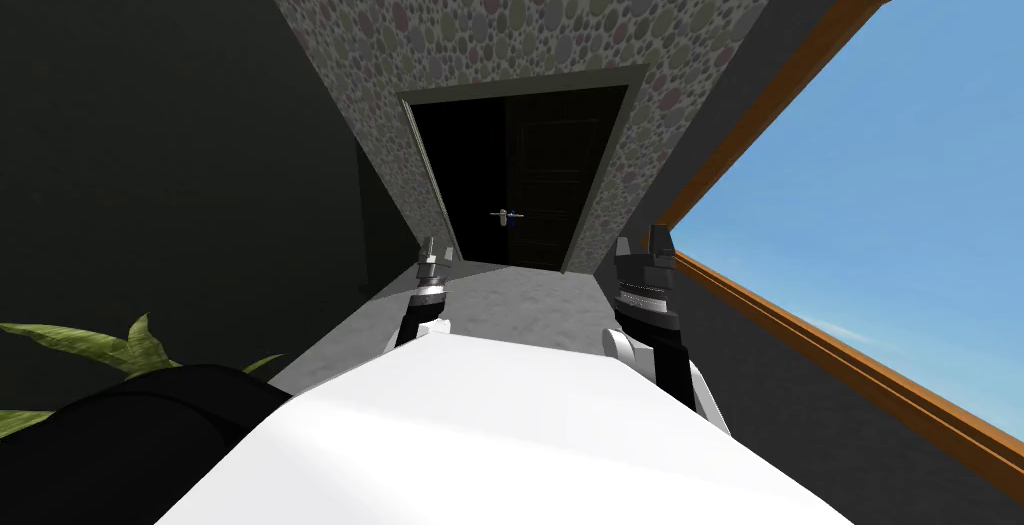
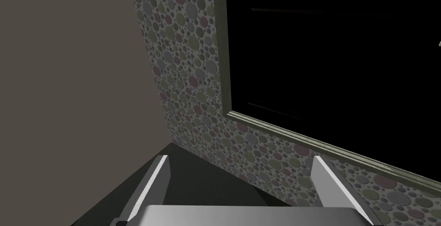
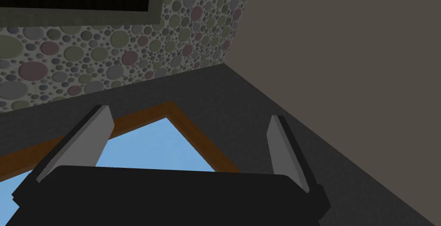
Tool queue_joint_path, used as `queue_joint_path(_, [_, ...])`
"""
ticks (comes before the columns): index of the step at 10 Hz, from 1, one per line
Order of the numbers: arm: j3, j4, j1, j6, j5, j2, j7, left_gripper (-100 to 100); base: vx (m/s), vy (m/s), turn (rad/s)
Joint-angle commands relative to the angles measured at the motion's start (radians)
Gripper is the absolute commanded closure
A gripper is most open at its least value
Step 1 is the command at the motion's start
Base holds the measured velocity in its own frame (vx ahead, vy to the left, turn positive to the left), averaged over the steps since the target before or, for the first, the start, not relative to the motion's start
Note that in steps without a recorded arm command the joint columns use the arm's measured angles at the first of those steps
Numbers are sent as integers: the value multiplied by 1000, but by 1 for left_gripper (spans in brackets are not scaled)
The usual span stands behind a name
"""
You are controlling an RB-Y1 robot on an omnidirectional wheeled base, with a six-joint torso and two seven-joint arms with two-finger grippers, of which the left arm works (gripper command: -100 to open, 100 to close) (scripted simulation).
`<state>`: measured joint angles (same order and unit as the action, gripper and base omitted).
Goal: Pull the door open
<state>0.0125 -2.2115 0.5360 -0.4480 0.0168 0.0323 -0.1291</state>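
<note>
A dark panelled door stands in a grey-green frame at the end of a short corridor, set in a wall papered with coloured dots. Its small silver lever handle sits on the door's left side, with a black area beside it. Both grippers hang well short of the door. My left gripper is open with nothing between its fingers; the door frame lies ahead of it. My right gripper is open too, fingers wide apart.
A dark wall runs along the left with a green plant at its foot. On the right a wood-framed window shows blue sky. Grey floor leads up to the door.
</note>
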Motion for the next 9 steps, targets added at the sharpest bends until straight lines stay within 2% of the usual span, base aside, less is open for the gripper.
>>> queue_joint_path(1, [4, 13, -1, 2, -7, -11, 3, -100, 83, -87, -9])
queue_joint_path(4, [11, 34, -2, 5, -18, -26, 7, -100, 176, 38, -76])
queue_joint_path(9, [31, 99, -5, 14, -51, -65, 20, -100, 185, 17, -93])
